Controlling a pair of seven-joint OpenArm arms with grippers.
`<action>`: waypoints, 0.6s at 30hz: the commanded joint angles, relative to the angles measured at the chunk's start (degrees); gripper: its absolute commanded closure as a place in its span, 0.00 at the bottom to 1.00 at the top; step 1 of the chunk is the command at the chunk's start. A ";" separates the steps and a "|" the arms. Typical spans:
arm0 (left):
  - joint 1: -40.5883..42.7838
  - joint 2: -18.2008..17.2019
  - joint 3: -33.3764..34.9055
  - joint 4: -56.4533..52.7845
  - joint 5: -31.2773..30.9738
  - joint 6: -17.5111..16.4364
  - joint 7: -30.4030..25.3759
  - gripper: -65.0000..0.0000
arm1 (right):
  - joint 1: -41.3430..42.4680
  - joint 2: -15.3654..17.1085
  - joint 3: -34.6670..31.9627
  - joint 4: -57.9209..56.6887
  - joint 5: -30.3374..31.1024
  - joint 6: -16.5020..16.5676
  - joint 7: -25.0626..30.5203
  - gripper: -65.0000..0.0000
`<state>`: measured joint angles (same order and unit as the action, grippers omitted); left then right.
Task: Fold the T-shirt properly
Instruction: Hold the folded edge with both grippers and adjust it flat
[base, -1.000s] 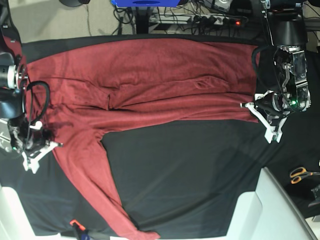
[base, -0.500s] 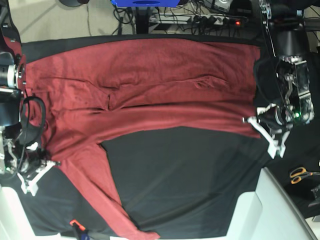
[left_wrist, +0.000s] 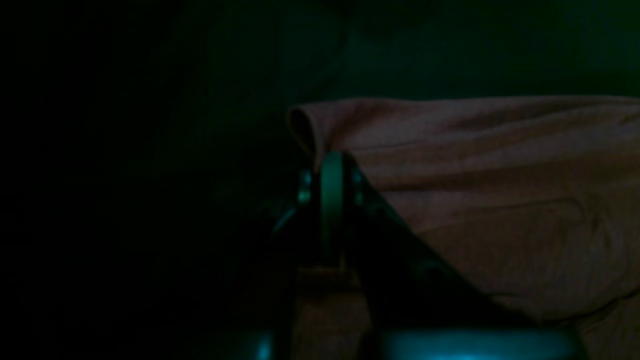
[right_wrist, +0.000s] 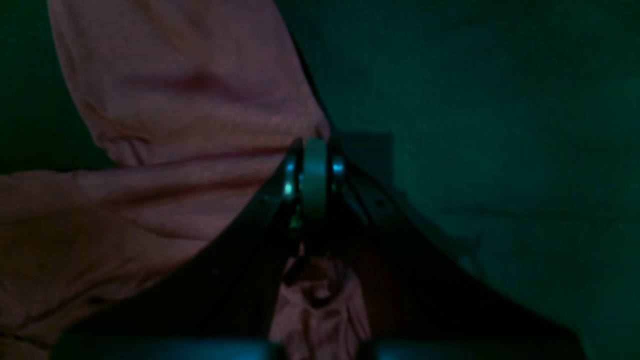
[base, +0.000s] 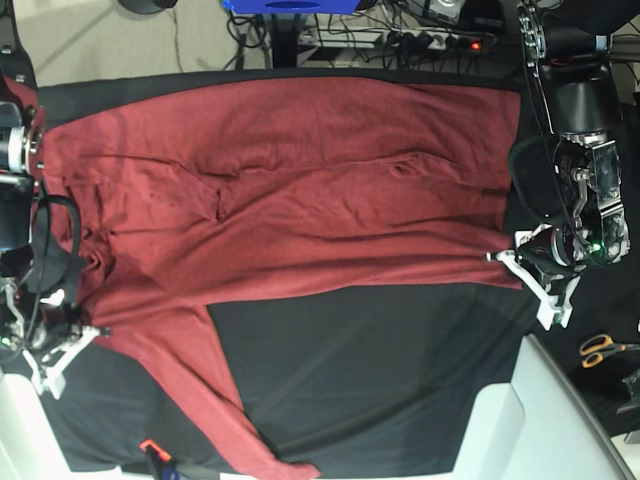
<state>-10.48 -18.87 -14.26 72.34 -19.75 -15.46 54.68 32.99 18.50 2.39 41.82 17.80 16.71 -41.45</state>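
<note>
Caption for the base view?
Both grippers, left and right, pinch the maroon shirt spread on black cloth.

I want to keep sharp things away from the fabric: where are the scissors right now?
In the base view the scissors lie at the far right edge, on the black cloth, below the left gripper and clear of the T-shirt.

Dim view, left gripper fingers pinching T-shirt edge (folded lip), dark cloth beyond
</note>
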 joint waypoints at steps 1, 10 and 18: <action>-1.17 -0.95 -0.38 1.20 -0.34 -0.05 -0.74 1.00 | 1.95 0.79 0.38 1.74 0.62 0.13 1.85 1.00; -2.40 -1.04 -0.38 1.03 -0.34 -0.05 -0.74 1.00 | 1.25 0.71 0.46 2.88 0.62 0.13 2.64 1.00; -2.05 -1.04 -0.38 1.29 -0.34 -0.05 -0.74 1.00 | 0.37 0.97 0.46 2.88 0.53 0.13 2.37 1.00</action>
<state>-11.53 -18.90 -14.41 72.42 -19.73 -15.46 54.68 31.99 18.46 2.42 43.66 18.00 16.91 -39.99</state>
